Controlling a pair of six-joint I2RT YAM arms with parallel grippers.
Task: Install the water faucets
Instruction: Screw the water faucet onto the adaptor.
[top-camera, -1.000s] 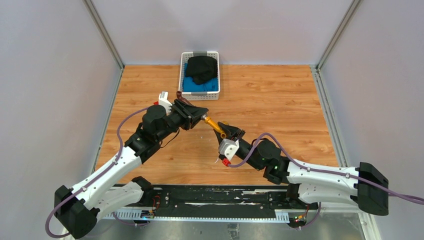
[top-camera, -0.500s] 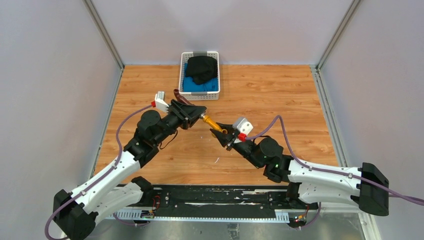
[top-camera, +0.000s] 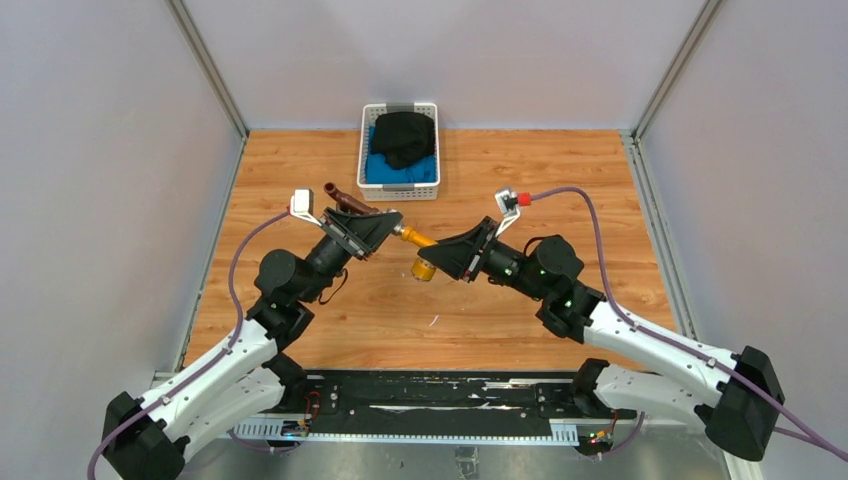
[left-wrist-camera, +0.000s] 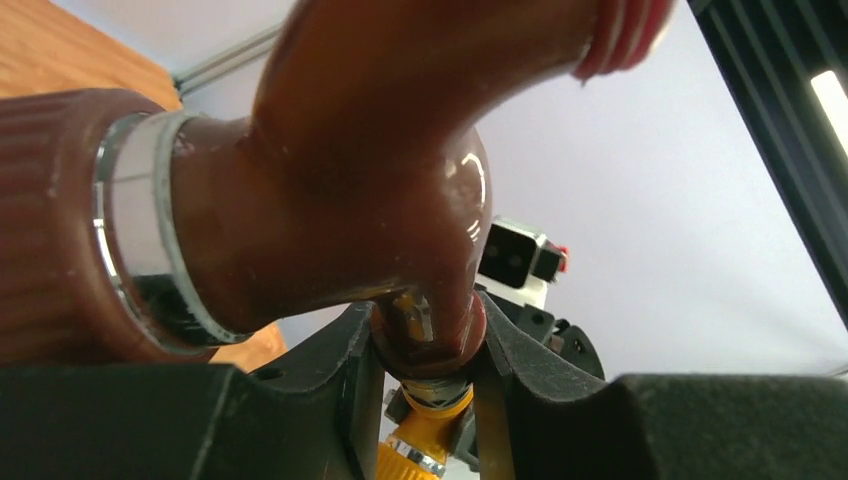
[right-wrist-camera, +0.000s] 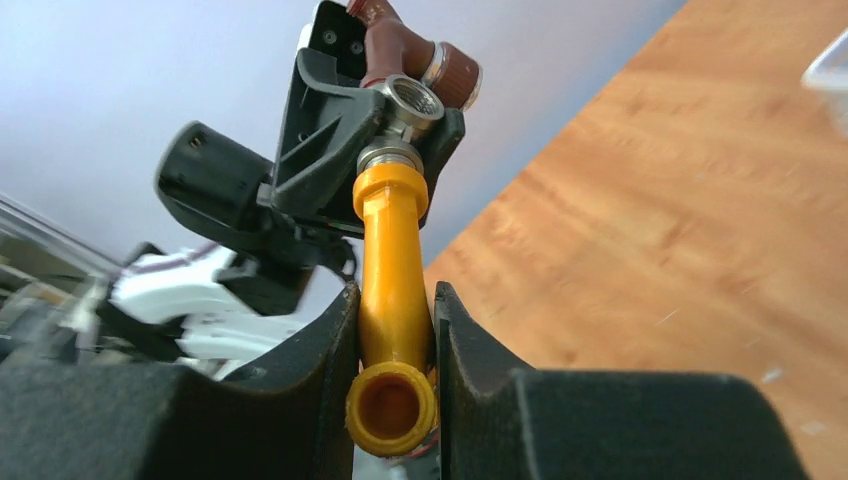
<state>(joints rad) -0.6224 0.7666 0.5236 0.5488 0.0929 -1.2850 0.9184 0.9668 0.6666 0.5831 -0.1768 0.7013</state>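
Note:
Both arms hold the two water faucets end to end above the wooden table. My left gripper (top-camera: 377, 228) is shut on the dark reddish-brown faucet (top-camera: 340, 198); in the left wrist view the fingers (left-wrist-camera: 340, 350) clamp its round body (left-wrist-camera: 350, 190). My right gripper (top-camera: 447, 257) is shut on the brass-yellow faucet (top-camera: 420, 243); in the right wrist view the fingers (right-wrist-camera: 335, 330) pinch its stem (right-wrist-camera: 392, 260), open spout end towards the camera. A silvery threaded fitting (right-wrist-camera: 403, 105) sits between the yellow faucet and the brown one (right-wrist-camera: 415, 50), inside the left gripper (right-wrist-camera: 330, 130).
A white basket (top-camera: 400, 193) with black and blue cloth stands at the back middle of the table. Grey walls with metal posts close in the left, right and back sides. A black rail (top-camera: 430, 395) runs along the near edge between the arm bases.
My right wrist has made a quarter turn while shut on the yellow faucet, and the spout now points down. The left arm has risen a little with the brown faucet.

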